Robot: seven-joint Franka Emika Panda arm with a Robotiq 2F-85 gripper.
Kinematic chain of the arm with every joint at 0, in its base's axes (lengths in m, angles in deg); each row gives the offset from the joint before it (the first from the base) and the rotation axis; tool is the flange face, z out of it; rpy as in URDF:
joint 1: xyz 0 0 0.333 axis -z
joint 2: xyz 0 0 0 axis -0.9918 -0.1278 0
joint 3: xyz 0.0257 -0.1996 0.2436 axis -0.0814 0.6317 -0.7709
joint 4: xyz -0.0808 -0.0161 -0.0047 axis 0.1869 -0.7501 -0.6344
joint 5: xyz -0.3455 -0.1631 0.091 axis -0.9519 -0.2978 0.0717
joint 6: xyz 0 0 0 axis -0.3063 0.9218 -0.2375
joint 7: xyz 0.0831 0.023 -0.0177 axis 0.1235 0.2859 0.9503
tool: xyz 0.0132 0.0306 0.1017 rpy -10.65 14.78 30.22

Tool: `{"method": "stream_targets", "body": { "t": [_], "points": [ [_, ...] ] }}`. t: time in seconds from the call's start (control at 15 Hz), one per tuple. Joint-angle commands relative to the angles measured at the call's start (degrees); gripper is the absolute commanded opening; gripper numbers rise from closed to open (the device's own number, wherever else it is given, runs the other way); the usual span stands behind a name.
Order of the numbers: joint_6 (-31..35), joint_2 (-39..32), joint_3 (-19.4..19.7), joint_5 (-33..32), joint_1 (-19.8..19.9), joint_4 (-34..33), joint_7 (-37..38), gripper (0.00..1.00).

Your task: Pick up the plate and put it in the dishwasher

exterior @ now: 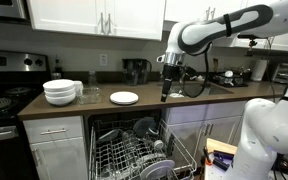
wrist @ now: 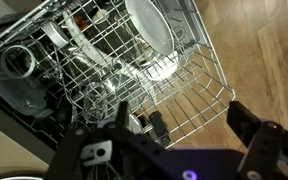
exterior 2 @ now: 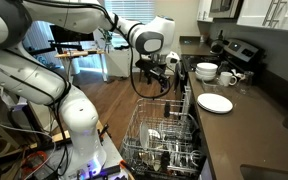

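The plate [exterior: 124, 98] lies flat on the brown countertop [exterior: 104, 104], close to the front edge and clear on all sides. A stack of white bowls [exterior: 61, 92] sits well apart to its left, with glass cups just beside them. In an exterior view the plate [exterior 2: 215, 103] rests near the counter's edge above the open dishwasher [exterior 2: 164, 140], with the bowls [exterior 2: 206, 71] farther back towards the black stove [exterior 2: 239, 50].

The dishwasher [exterior: 134, 155] is open under the counter, its wire rack pulled out over the wooden floor [exterior 2: 104, 100]. The rack already carries several items, among them a white dish [wrist: 149, 25] standing upright between the tines. White cabinets run above and below the counter, and a dark coffee maker [exterior: 134, 70] stands against the back wall.

The arm reaches in from the right in an exterior view, bent at the elbow, its wrist turned down. The gripper [exterior: 166, 92] hangs above the rack, right of the plate and about level with the counter edge, touching nothing. In the wrist view its fingers [wrist: 254, 130] are spread fully wide with only the rack showing between them; it holds nothing.
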Motion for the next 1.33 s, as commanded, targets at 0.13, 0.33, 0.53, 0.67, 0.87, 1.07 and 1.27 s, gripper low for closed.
{"method": "stream_targets", "body": {
  "t": [0.13, 0.33, 0.53, 0.67, 0.87, 1.07, 1.27],
  "points": [
    [-0.2, -0.1, -1.0, 0.6, 1.1, -0.1, -0.5, 1.0],
    [0.5, -2.0, -2.7, -2.7, 1.8, -0.9, 0.3, 1.0],
    [1.4, -5.3, -6.2, -10.2, 2.1, -3.4, 1.4, 1.0],
    [2.8, -8.6, -8.4, -15.1, 2.0, -5.9, 2.0, 1.0],
    [6.0, -14.4, -10.9, -22.9, 2.2, -10.2, 2.6, 1.0],
    [9.1, -20.4, -12.0, -31.4, 2.9, -14.7, 3.6, 1.0],
    [11.6, -25.4, -11.9, -38.7, 3.5, -18.3, 5.6, 1.0]
  ]
}}
